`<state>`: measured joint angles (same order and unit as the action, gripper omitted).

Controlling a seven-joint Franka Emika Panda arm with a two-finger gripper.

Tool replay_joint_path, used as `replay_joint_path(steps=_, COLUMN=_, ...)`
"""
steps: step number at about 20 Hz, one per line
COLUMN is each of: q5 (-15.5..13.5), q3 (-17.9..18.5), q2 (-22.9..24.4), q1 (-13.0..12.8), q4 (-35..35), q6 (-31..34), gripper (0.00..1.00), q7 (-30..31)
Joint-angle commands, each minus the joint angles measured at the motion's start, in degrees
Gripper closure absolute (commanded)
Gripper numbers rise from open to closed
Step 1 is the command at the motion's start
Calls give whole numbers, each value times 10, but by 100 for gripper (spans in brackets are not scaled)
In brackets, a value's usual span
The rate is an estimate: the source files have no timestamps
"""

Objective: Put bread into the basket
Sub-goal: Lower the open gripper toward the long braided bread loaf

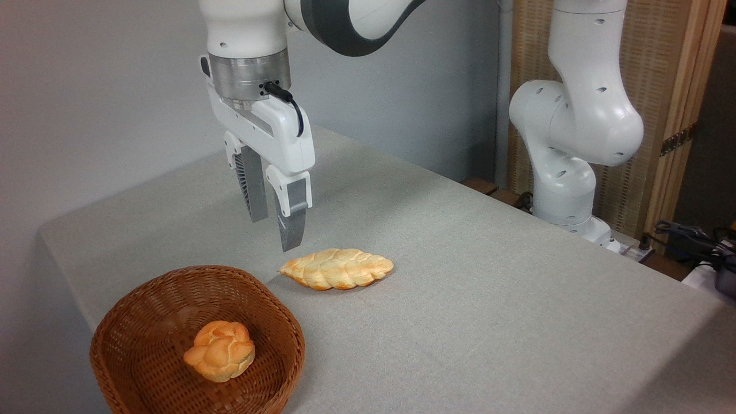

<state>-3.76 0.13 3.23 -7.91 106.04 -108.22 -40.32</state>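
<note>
Here a grey cloth-covered table carries everything. The white Panda arm ends in a gripper hanging above the cloth, its ridged grey fingers fully parted and holding nothing. The round woven wicker basket holds a knotted orange-brown bun. Just right of its rim, the flat braided leaf-shaped loaf lies on the cloth.

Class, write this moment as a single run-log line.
gripper: open, empty, above table | bread: on table, outside basket | bun: in basket | step: grasp pending
</note>
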Motion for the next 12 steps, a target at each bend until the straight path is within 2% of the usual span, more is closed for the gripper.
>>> replay_joint_path(steps=1, q5=0, q3=-2, q2=19, q1=-5, q4=20, q6=17, gripper=0, q7=4)
replay_joint_path(steps=7, q5=0, q3=-2, q2=18, q1=-11, q4=25, q6=14, gripper=0, q7=2)
replay_joint_path(steps=12, q5=5, q3=-2, q2=34, q1=-27, q4=80, q6=-24, gripper=0, q7=-11)
